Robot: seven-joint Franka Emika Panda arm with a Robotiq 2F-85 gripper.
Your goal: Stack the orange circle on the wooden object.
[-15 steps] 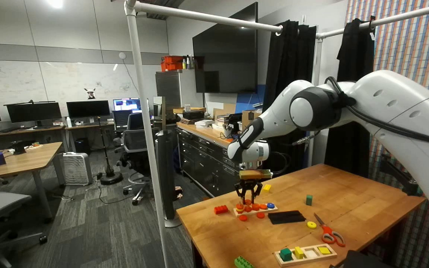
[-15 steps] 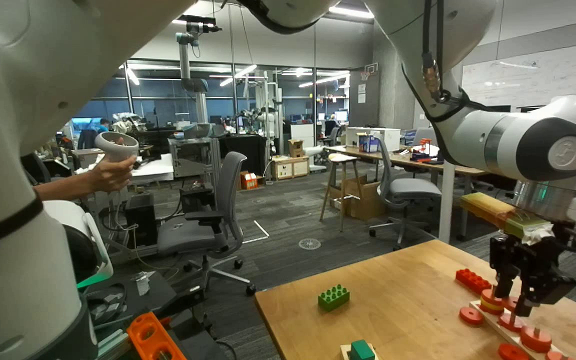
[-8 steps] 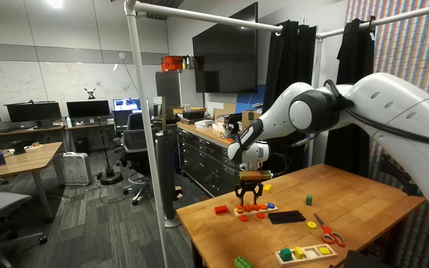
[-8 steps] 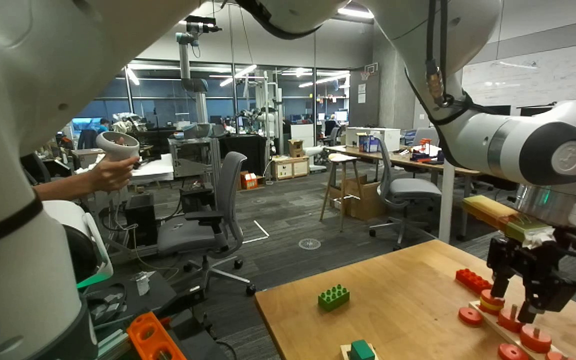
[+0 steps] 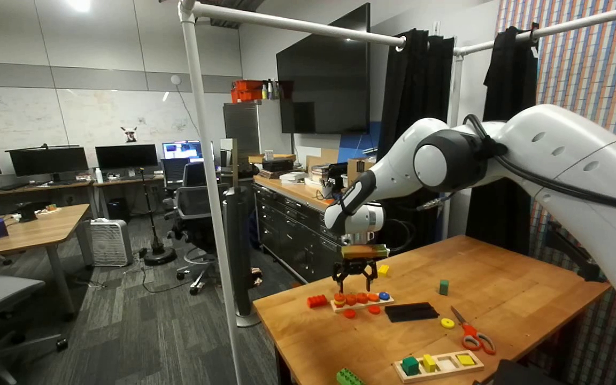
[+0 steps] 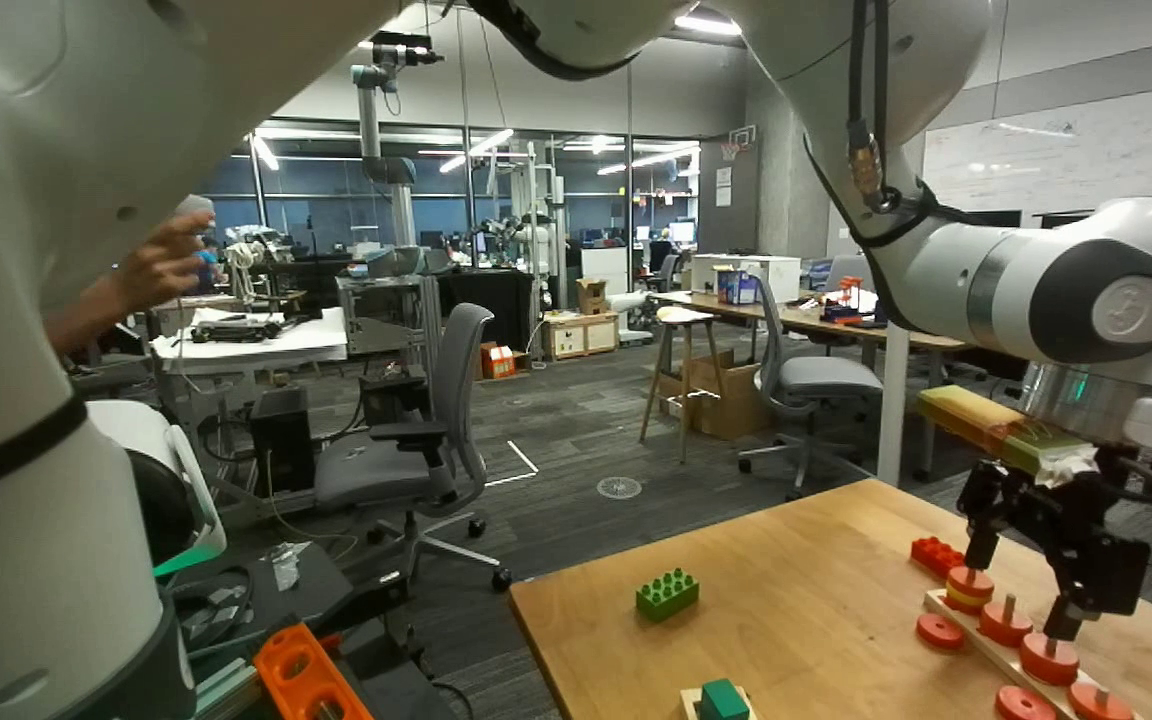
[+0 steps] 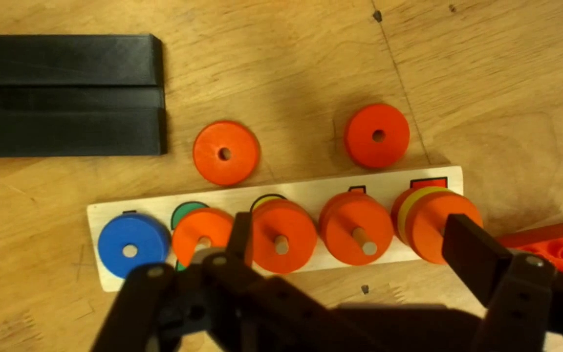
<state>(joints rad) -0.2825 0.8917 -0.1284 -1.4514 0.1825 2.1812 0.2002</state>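
The wooden object is a pale peg board (image 7: pixel 306 191) carrying discs on its pegs, seen in the wrist view and both exterior views. An orange circle (image 7: pixel 347 215) sits around the tall peg beside the end stack (image 7: pixel 440 210), which shows orange over yellow over red. More orange discs and a blue disc (image 7: pixel 130 234) fill the other pegs; which disc the task means is not certain from looks alone. My gripper (image 7: pixel 353 233) stands wide open above this peg, holding nothing. One finger (image 6: pixel 981 550) hangs over the end stack; the opposite finger overlaps a neighbouring orange disc.
Two loose red-orange discs, one left (image 7: pixel 226 168) and one right (image 7: pixel 378 154), lie beside the board. Close by are a black grooved block (image 7: pixel 66 63) and a red brick (image 5: pixel 317 301). Scissors (image 5: pixel 471 337), a yellow disc (image 5: pixel 447 323) and a block tray (image 5: pixel 447 377) lie farther off.
The jaws stood close around an orange disc above the board a second ago; they have spread wide and the disc rests on its peg. The board shifted slightly. A person's hand moved.
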